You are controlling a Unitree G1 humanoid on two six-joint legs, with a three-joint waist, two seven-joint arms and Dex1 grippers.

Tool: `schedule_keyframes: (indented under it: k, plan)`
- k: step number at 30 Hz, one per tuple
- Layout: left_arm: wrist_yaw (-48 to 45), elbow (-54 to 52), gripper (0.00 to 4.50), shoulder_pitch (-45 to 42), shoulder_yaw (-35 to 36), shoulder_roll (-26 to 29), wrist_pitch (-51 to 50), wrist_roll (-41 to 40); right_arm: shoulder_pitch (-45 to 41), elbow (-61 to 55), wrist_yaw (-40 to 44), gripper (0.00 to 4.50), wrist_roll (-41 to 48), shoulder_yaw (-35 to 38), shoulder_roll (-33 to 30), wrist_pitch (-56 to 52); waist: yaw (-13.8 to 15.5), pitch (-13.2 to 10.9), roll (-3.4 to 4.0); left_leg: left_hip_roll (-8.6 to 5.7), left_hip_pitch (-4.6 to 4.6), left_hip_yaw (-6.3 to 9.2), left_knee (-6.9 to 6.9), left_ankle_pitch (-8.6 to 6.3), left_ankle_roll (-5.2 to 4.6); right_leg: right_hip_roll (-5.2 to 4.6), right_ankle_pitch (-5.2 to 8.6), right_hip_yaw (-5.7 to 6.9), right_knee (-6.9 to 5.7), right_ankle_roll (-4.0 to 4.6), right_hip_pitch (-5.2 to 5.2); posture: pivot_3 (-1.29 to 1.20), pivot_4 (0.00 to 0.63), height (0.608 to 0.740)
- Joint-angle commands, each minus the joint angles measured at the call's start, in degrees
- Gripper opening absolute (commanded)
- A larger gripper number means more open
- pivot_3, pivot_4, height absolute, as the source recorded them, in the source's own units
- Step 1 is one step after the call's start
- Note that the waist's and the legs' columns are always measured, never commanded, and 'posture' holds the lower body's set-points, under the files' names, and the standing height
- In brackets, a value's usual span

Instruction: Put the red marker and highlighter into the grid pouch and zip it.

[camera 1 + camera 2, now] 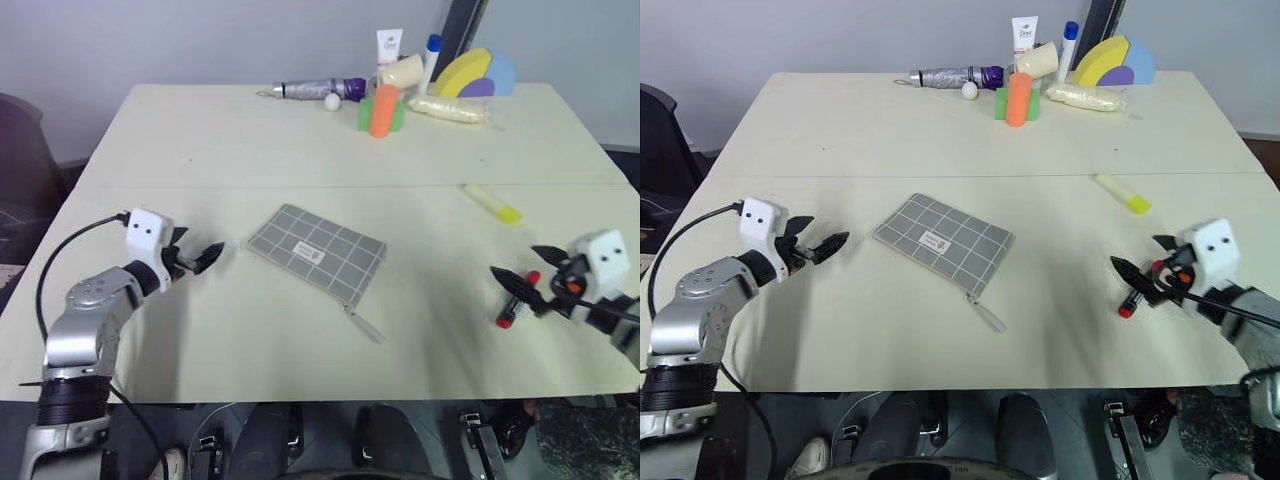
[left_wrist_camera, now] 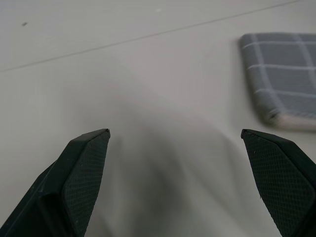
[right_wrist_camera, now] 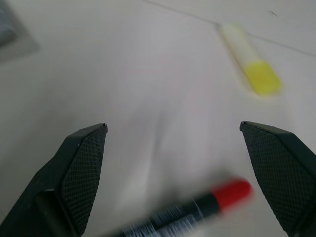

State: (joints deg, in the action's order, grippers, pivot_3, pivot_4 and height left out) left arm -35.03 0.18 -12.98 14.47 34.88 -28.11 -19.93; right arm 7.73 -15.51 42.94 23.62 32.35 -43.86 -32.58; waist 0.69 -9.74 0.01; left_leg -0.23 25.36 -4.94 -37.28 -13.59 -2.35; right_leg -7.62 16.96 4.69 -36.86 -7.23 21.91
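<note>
both grippers empty and spread wide over the table (image 1: 300, 130); nothing packed yet.

grid pouch (image 1: 315, 250) lies flat mid-table, zipper pull trailing off its near corner. left gripper (image 1: 200, 257) hovers just beside the pouch's left end, fingers apart. right gripper (image 1: 1140, 262) hangs over the red marker (image 3: 197, 210), fingers apart, marker lying on the table between them, not clamped. highlighter (image 1: 492, 203) rests farther back on the right, apart from both pouch and marker.
</note>
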Motion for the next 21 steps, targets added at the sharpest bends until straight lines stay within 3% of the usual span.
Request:
schedule_keyframes:
  k: [1, 12, 19, 21]
  plan:
    - [-1.2, -1.16, 4.5, 0.19, 1.66, 1.06, 1.69, -0.8, -0.44, -1.67, 0.49, 4.46, 1.6, 1.47, -0.96, 0.38, -0.07, 0.0, 0.0, 0.0, -0.01, 0.0, 0.0, 0.0, 0.0, -0.01, 0.0, -0.02, 0.0, 0.0, 0.0, 0.0, 0.15, 0.74]
    - [-0.95, -3.22, 4.5, 1.62, 1.34, 0.82, 2.17, -0.61, -6.78, -3.46, 0.2, 4.46, 3.62, -6.06, -0.61, -1.76, 0.02, 0.0, 0.01, 0.01, 0.0, 0.02, 0.04, -0.01, 0.02, -0.07, 0.01, -0.1, 0.11, 0.05, 0.01, 0.0, 0.15, 0.74]
    - [-3.85, 0.07, 4.5, 0.3, -2.7, 2.69, 7.95, 3.69, -11.14, -6.08, -1.91, 4.46, 0.46, -16.65, -0.25, -3.31, -0.03, 0.0, 0.02, 0.02, 0.0, 0.03, 0.1, -0.02, 0.03, -0.07, -0.01, -0.08, 0.24, 0.09, -0.01, 0.0, 0.15, 0.74]
    - [-4.84, 2.1, 4.5, -0.98, -4.01, 3.25, 10.16, 5.18, -12.97, -5.91, -3.35, 3.62, -0.04, -18.93, 0.45, -4.23, -0.03, 0.0, 0.02, 0.02, 0.03, 0.03, 0.1, -0.02, 0.02, -0.08, -0.02, -0.07, 0.29, 0.09, 0.05, 0.0, 0.15, 0.74]
